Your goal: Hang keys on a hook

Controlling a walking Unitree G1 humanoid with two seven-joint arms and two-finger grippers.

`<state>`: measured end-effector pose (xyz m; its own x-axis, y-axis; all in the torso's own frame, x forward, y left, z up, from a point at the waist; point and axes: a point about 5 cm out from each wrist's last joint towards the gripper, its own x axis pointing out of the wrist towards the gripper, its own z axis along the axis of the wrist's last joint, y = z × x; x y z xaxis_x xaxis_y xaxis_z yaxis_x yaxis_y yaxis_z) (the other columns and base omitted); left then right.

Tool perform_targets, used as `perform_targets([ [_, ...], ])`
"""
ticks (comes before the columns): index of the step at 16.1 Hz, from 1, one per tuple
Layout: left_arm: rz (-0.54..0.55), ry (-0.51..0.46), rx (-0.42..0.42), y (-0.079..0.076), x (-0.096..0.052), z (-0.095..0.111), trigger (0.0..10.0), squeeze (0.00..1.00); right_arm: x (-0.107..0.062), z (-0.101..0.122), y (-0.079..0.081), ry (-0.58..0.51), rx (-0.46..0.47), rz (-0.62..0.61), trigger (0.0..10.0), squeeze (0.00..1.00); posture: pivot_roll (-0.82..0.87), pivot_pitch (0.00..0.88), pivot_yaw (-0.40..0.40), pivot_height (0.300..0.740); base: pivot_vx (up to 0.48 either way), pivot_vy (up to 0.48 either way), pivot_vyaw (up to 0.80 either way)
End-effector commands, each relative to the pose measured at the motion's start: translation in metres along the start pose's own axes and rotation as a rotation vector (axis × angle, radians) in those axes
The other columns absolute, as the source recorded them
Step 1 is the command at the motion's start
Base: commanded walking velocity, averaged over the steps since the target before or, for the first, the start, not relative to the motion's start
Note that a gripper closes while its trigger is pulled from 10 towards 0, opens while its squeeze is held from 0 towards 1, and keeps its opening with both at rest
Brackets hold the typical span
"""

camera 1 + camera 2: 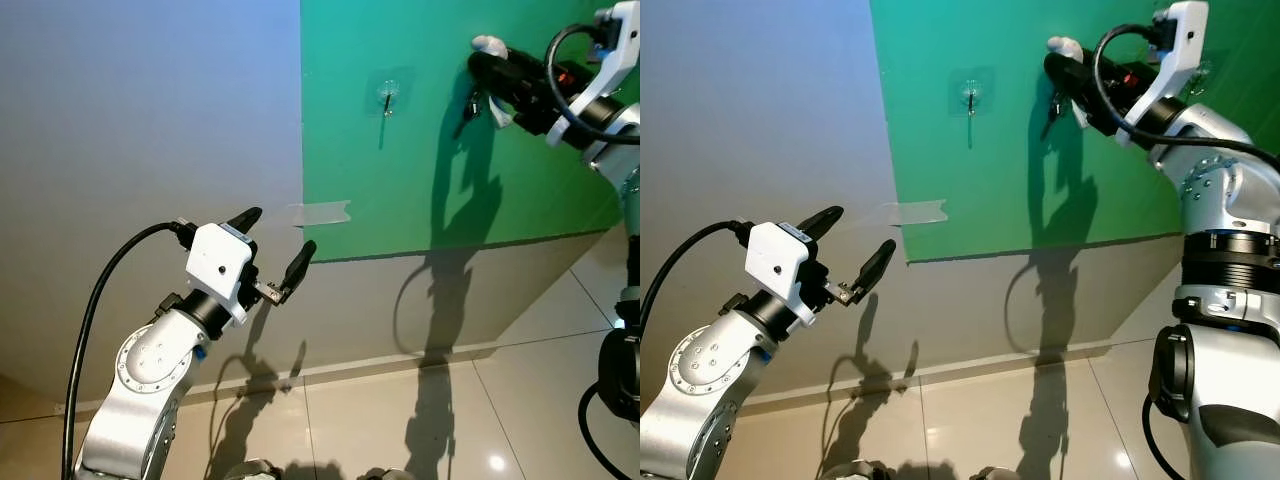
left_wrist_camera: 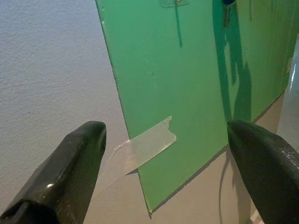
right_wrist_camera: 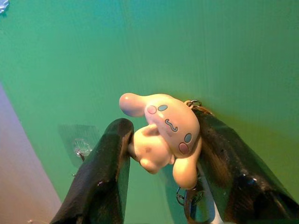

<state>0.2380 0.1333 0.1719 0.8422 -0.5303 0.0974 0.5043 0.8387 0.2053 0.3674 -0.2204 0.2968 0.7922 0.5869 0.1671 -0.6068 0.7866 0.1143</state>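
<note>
Right gripper (image 3: 161, 154): raised high at green board (image 1: 430, 150), fingers clamped on keychain charm (image 3: 163, 133) (white, long-eared cartoon figure w/ pink and blue cheek dots)
Keys (image 1: 1055, 108): hung below charm on metal ring, dark, dangling just in front of board; held up to right of hook, roughly level w/ it, not on it
Hook (image 1: 969, 97): small metal hook on clear adhesive pad, stuck to upper part of board; bare, nothing hung on it
Left gripper (image 1: 272, 245): held lower down, well left of hook, fingers spread wide apart, nothing between them; aimed at board's lower left edge
Tape (image 2: 145, 147): clear strip bridging board's left edge to grey wall (image 1: 140, 130), one end partly lifted
Board: flat against wall, lower edge tilted, shadows of right arm and keys cast on it
Floor (image 1: 400, 410): glossy pale tiles, arm shadows across them (skirting strip along wall foot)
</note>
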Motion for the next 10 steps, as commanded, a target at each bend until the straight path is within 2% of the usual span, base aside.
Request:
perform_targets([
  [1, -0.013, -0.011, 0.003, -0.002, -0.001, 0.004, 10.0, 0.00, 0.005, 0.005, 0.002, -0.012, -0.014, 0.014, 10.0, 0.00, 0.04, 0.046, -0.006, 0.740, 0.000, 0.000, 0.00],
  [6, -0.006, -0.007, 0.006, -0.002, -0.001, 0.004, 10.0, 0.00, 0.009, -0.009, 0.002, 0.025, -0.036, 0.009, 10.0, 0.00, 0.04, 0.053, -0.008, 0.740, 0.000, 0.000, 0.00],
  [10, -0.008, -0.005, 0.006, -0.002, -0.001, 0.004, 10.0, 0.00, 0.008, -0.029, 0.007, 0.106, -0.127, 0.033, 10.0, 0.00, 0.04, 0.057, -0.009, 0.740, 0.000, 0.000, 0.00],
])
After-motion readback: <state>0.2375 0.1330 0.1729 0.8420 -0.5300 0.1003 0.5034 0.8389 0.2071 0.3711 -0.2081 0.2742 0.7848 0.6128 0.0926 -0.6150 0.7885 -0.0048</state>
